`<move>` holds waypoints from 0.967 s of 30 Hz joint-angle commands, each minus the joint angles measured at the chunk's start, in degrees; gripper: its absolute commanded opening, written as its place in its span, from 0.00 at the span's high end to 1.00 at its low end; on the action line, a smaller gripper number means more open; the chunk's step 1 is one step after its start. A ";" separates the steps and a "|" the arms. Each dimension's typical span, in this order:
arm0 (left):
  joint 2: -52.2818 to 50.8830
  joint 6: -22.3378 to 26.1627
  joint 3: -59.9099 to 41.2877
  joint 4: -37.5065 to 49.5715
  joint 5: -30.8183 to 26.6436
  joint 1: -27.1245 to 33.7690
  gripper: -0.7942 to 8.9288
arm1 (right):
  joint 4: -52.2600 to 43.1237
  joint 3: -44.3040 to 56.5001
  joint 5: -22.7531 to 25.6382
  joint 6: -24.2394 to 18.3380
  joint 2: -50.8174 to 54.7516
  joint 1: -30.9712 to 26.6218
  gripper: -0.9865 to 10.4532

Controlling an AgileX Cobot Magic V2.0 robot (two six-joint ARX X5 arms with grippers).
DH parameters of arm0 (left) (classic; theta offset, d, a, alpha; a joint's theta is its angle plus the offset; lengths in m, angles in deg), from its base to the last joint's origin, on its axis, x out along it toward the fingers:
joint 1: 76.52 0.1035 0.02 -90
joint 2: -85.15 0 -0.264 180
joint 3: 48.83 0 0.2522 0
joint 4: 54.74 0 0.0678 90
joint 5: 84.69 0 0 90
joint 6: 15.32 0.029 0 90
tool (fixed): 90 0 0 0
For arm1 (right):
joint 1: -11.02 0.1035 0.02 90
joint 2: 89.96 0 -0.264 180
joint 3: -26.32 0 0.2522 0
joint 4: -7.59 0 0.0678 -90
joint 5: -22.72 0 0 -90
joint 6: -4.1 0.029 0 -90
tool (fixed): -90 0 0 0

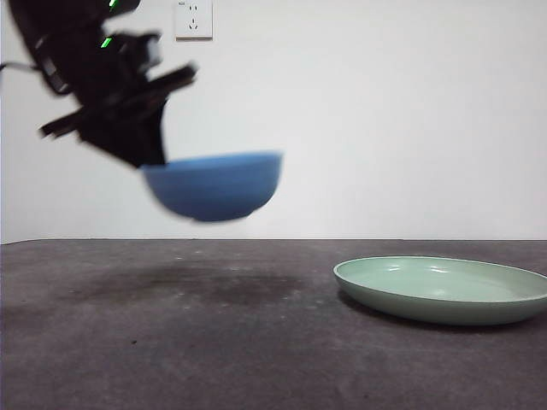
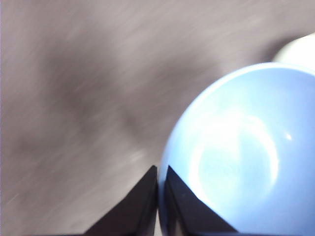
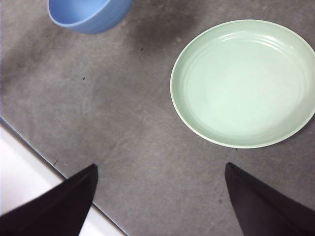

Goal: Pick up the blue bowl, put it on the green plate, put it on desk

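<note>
The blue bowl (image 1: 215, 186) hangs in the air above the desk (image 1: 171, 333), left of centre in the front view, blurred. My left gripper (image 1: 154, 154) is shut on its left rim and holds it level; in the left wrist view the jaws pinch the rim of the bowl (image 2: 246, 157). The green plate (image 1: 444, 289) lies empty on the desk to the right. In the right wrist view the plate (image 3: 243, 81) and the bowl (image 3: 91, 14) both show. My right gripper (image 3: 160, 196) is open and empty, high above the desk near the plate.
A white wall with a socket (image 1: 193, 19) stands behind the desk. The desk's edge and a white floor strip (image 3: 29, 172) show in the right wrist view.
</note>
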 commanded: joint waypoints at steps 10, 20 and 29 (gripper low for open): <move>16.24 -3.91 19.91 1.40 0.20 -14.25 0.90 | -0.48 -1.05 0.00 2.10 -0.11 0.20 0.55; 35.91 -3.87 35.52 0.28 -0.24 -18.67 0.90 | -0.44 -1.05 0.07 3.17 1.75 0.15 0.55; 39.98 -3.21 36.17 0.33 -0.57 -19.43 0.90 | -0.28 -1.05 1.95 3.17 2.43 0.15 0.55</move>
